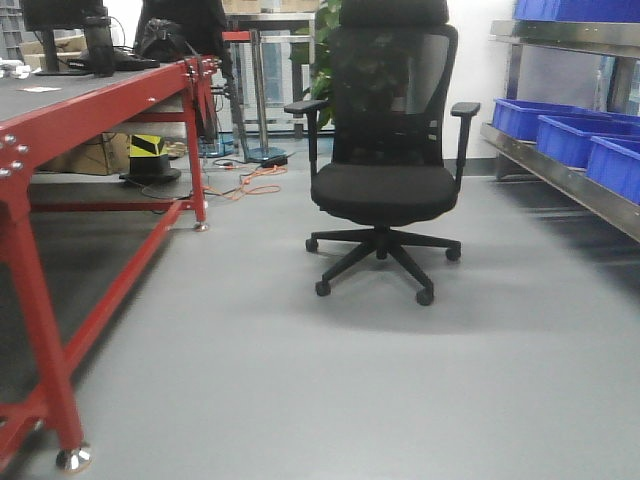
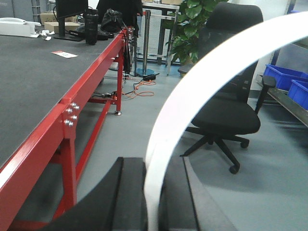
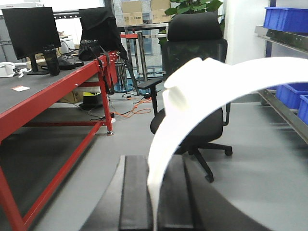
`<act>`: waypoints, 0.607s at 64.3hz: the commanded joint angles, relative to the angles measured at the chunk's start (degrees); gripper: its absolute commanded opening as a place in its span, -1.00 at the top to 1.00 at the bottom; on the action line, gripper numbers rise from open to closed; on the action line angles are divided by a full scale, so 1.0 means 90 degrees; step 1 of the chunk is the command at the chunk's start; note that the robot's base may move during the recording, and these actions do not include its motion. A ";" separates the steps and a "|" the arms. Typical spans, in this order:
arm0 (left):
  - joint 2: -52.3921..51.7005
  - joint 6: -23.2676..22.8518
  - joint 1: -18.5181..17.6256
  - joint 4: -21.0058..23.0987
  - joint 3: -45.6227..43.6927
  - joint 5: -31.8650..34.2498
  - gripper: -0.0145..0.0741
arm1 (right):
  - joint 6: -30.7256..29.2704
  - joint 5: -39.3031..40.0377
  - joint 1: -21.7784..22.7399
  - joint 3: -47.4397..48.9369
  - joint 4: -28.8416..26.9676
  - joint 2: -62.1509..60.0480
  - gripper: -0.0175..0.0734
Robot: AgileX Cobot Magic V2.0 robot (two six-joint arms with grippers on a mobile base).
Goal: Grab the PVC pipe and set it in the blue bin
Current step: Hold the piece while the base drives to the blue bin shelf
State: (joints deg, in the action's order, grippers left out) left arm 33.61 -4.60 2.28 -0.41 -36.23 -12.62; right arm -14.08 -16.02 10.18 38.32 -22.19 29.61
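Grey floor (image 1: 350, 390), red table (image 1: 100, 106), black chair (image 1: 385, 190), blue bins (image 1: 565, 137)

Off-white gripper fitting (image 2: 192, 91) arcs upward; blue bins (image 1: 565, 135) sit shelved.

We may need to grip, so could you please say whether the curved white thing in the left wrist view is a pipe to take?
No, it is not a pipe to take. The arc sweeps up and right ahead of the left gripper's fingers, and is part of the gripper itself.
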 commanded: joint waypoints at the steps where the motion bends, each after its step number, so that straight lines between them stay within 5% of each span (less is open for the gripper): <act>1: -0.0033 -0.0017 0.0008 0.0046 0.0001 0.0180 0.92 | 0.0006 0.0156 -0.0014 0.0056 0.0052 -0.0019 0.95; 39: -0.0033 -0.0017 0.0008 0.0046 0.0001 0.0180 0.92 | 0.0006 0.0156 -0.0014 0.0056 0.0052 -0.0019 0.95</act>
State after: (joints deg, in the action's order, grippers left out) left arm 33.51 -4.60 2.28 -0.41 -36.23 -12.58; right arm -14.08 -16.02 10.18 38.32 -22.19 29.61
